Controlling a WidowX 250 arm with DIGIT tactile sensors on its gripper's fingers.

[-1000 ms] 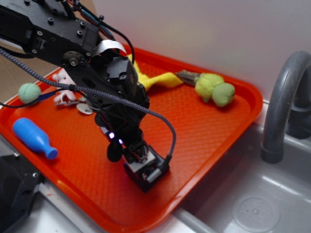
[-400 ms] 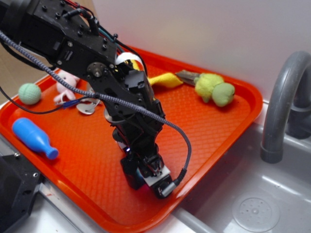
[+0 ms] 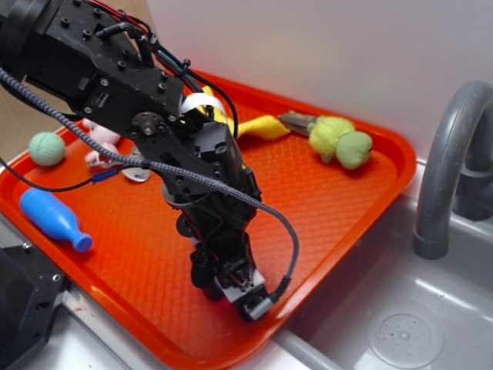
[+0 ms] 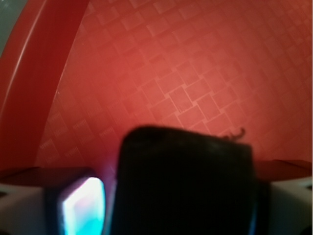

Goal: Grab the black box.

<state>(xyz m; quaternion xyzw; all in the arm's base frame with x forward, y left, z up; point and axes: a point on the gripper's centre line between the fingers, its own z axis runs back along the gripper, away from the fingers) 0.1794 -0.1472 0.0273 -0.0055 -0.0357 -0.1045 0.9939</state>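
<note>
The black box (image 4: 186, 181) fills the lower middle of the wrist view, resting on the red tray (image 4: 171, 73). My gripper (image 4: 183, 203) straddles it. The left finger (image 4: 83, 208) glows with light and shows a narrow gap to the box, while the right finger (image 4: 286, 196) sits against its other side. In the exterior view my gripper (image 3: 231, 297) points down near the front edge of the tray (image 3: 323, 200), and the arm hides the box.
A yellow-green plush (image 3: 339, 141) and a yellow cloth (image 3: 258, 127) lie at the back of the tray. A blue bottle (image 3: 54, 220), green ball (image 3: 46, 148) and pink toy (image 3: 96, 142) lie at the left. A grey faucet (image 3: 447, 169) and sink (image 3: 400, 324) are at the right.
The arm has swung right and toward the tray's front edge, and the gripper has come lower.
</note>
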